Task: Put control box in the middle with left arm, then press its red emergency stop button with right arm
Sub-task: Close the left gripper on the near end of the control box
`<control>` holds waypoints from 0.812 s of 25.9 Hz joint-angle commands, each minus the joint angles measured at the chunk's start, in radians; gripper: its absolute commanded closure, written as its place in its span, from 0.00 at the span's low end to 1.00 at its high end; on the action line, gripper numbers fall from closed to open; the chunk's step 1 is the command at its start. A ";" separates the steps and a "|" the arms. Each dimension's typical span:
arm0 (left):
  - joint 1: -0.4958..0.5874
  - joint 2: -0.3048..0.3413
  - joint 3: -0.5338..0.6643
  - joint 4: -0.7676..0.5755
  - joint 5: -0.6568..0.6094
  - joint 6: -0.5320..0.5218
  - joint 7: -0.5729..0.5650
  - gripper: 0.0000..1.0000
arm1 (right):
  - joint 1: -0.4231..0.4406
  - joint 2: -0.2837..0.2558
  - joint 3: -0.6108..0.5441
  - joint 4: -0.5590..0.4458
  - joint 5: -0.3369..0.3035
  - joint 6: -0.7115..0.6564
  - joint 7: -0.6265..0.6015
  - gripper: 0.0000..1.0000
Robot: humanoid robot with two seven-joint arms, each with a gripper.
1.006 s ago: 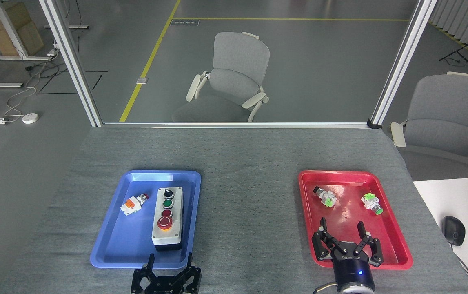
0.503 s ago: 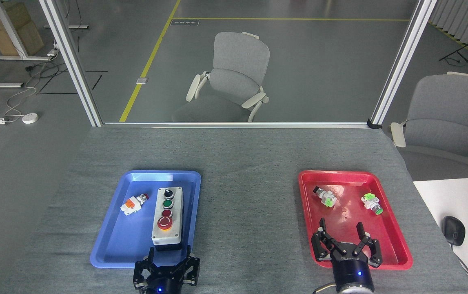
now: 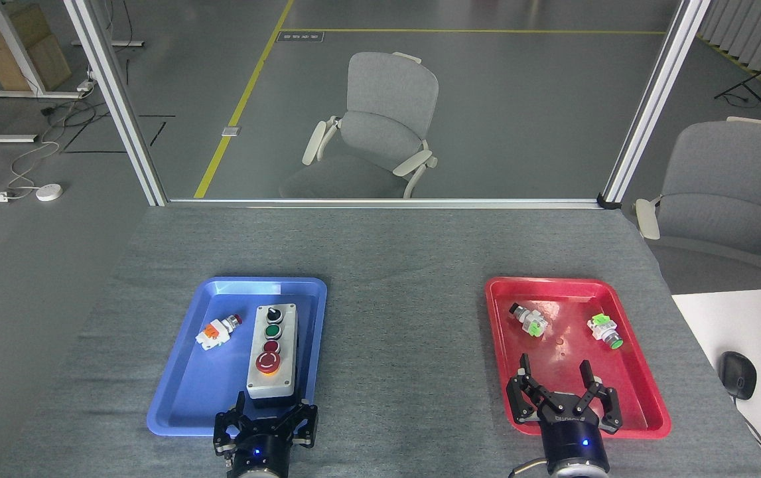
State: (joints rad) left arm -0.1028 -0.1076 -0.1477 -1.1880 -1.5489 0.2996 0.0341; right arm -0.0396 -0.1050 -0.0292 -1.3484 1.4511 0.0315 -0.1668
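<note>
Control box in blue tray, left gripper spread at its near end

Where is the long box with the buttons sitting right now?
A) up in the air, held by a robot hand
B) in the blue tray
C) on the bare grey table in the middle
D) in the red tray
B. The control box lies flat inside the blue tray, next to a small white-and-orange switch, and the left gripper is open just in front of it.
</note>
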 commanded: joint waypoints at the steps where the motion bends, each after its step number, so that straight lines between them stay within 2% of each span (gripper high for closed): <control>1: -0.021 0.002 0.011 0.016 0.001 0.000 -0.002 0.01 | 0.001 -0.002 0.000 0.002 0.000 -0.001 0.001 0.02; 19: -0.175 0.011 0.020 0.189 0.023 -0.002 -0.003 0.02 | 0.003 0.001 0.000 0.002 0.000 0.004 0.001 0.02; 20: -0.178 0.014 0.020 0.189 0.038 -0.002 -0.003 0.05 | 0.003 -0.001 0.000 0.002 0.002 0.002 0.001 0.02; 21: -0.178 0.017 0.019 0.188 0.053 -0.002 -0.003 0.13 | 0.003 -0.001 0.000 0.002 0.000 0.004 0.000 0.02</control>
State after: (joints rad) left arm -0.2690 -0.0971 -0.1275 -1.0064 -1.5224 0.2966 0.0316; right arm -0.0369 -0.1041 -0.0286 -1.3468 1.4519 0.0339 -0.1649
